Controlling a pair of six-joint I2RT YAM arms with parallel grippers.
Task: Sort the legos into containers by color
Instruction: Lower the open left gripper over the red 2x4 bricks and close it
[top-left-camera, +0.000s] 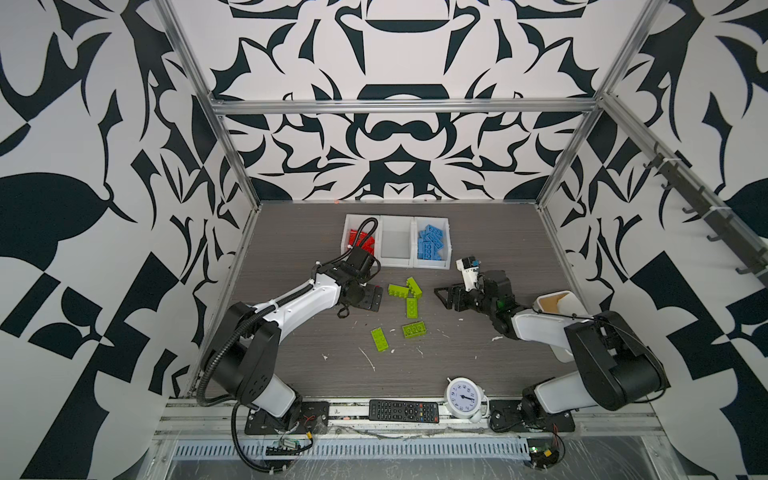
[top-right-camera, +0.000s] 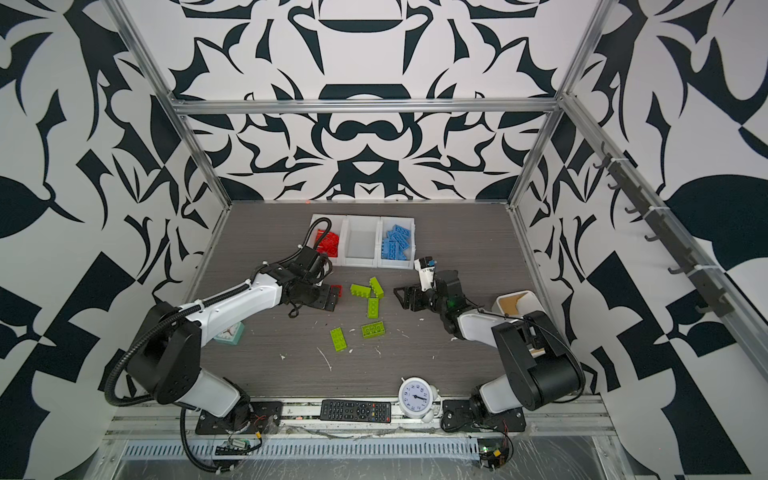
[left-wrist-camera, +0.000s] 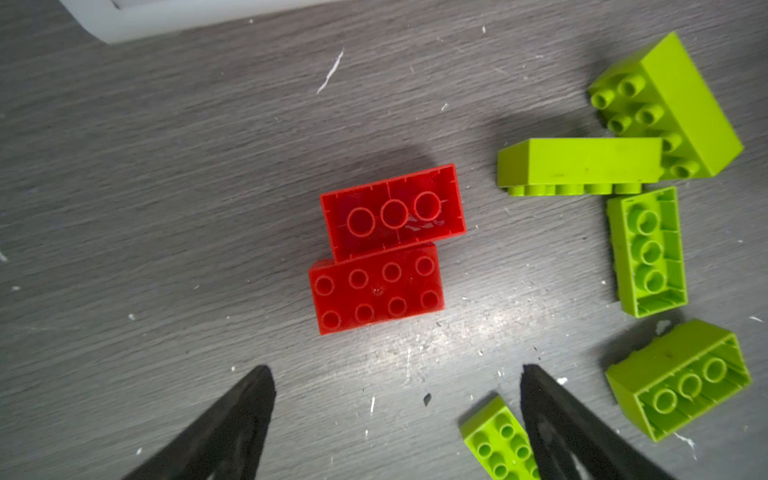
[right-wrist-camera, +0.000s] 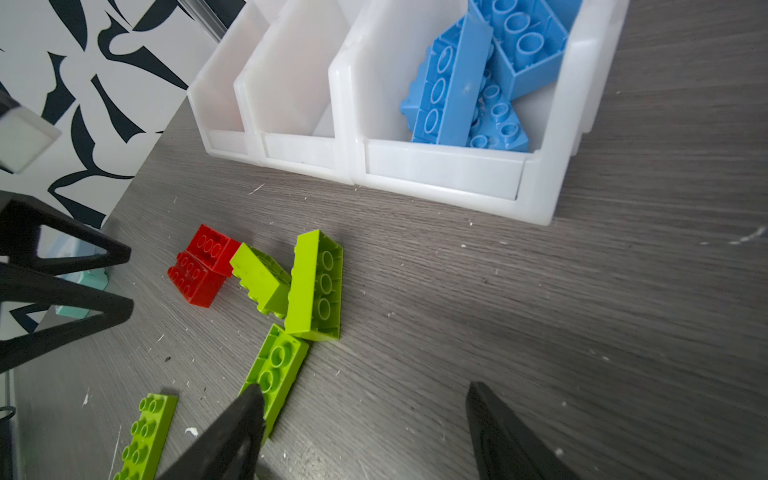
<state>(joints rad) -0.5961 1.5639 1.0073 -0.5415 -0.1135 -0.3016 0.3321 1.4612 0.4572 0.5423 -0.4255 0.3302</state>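
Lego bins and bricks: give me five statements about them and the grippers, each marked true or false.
1. The middle bin holds bricks. False: it holds none; the green bricks lie on the table.
2. The blue bricks lie in the right-hand bin. True.
3. Two red bricks lie touching on the table. True.
4. The left gripper is shut on a red brick. False: its jaws stand open near the two red bricks, holding nothing.
5. The right gripper is open and holds nothing. True.

A remote (top-left-camera: 404, 410) and clock (top-left-camera: 463, 397) are lying at the tabletop's near edge; a tub (top-left-camera: 572, 306) is standing at its right.
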